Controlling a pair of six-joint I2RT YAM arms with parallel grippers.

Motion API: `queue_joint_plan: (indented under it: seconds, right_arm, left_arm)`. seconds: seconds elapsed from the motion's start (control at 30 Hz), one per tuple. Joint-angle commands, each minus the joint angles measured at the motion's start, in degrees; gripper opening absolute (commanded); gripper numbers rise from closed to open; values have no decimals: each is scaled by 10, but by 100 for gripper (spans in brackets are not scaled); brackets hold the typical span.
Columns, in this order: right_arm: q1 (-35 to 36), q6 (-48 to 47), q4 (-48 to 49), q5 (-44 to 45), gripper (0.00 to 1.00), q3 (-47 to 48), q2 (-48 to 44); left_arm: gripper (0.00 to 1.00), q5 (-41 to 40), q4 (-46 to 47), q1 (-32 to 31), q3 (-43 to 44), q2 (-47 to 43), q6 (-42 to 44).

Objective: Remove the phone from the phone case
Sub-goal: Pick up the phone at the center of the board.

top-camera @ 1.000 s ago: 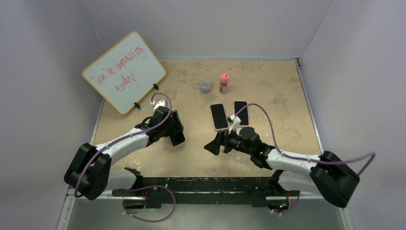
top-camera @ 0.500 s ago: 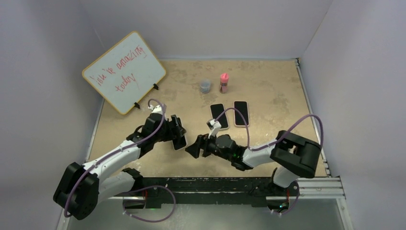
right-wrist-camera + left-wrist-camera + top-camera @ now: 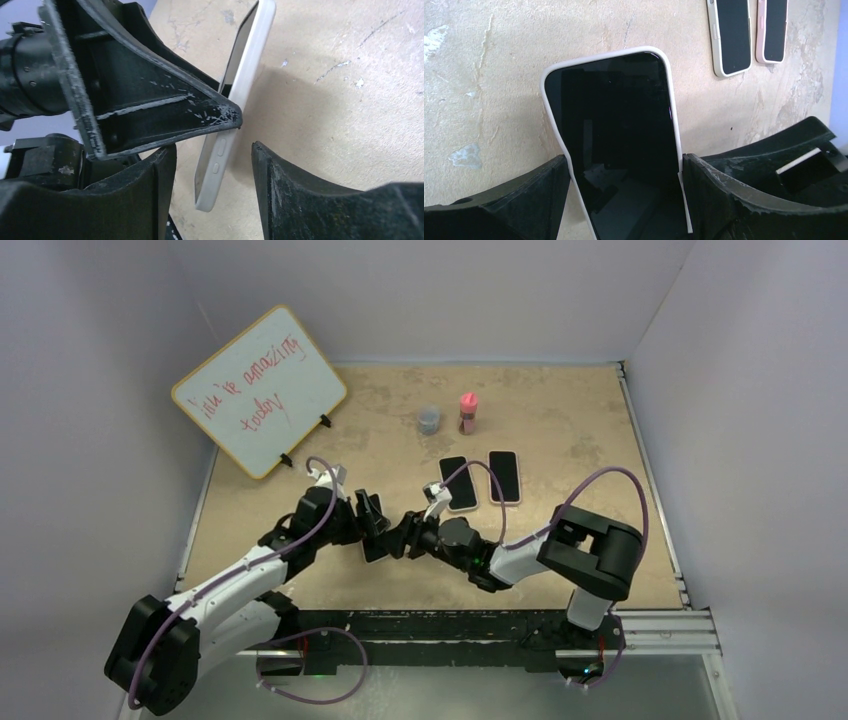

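At table's near centre | left gripper (image 3: 370, 526) clamps phone (image 3: 616, 125) by its sides | right gripper (image 3: 212, 150) has swung in, jaws narrowing astride case (image 3: 250, 55) end, gap remaining | peeling likely next.

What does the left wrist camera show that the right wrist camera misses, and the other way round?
Only left wrist: the dark screen of the cased phone and two spare phones lying flat beyond. Only right wrist: the case's side buttons, between the open fingers of the right gripper. Both: the left gripper clamping that phone over the tan table.
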Motion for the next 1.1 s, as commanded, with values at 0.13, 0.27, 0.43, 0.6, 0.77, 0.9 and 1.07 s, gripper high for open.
queue_joint_plan:
  seconds: [0.13, 0.27, 0.43, 0.6, 0.77, 0.9, 1.07]
  right_arm:
    - [7, 17, 53, -11, 48, 8, 28]
    - [7, 20, 83, -15, 29, -9, 27]
    - [7, 14, 110, -35, 0, -36, 8]
    - [5, 14, 187, -41, 0, -86, -9]
    - [-9, 7, 197, -69, 0, -93, -28]
    - [-34, 20, 271, -115, 0, -114, -26]
    - [-92, 74, 422, -212, 0, -148, 11]
  left_arm:
    - [22, 19, 64, -3, -6, -42, -13]
    - [24, 22, 72, -2, -8, -50, -7]
    - [40, 7, 53, -2, -7, -87, 13]
    - [68, 8, 74, -2, -29, -149, 21]
    - [81, 5, 84, -2, -44, -222, 39]
    - [86, 9, 84, -2, -61, -265, 57]
    - [86, 18, 109, -2, -96, -295, 30]
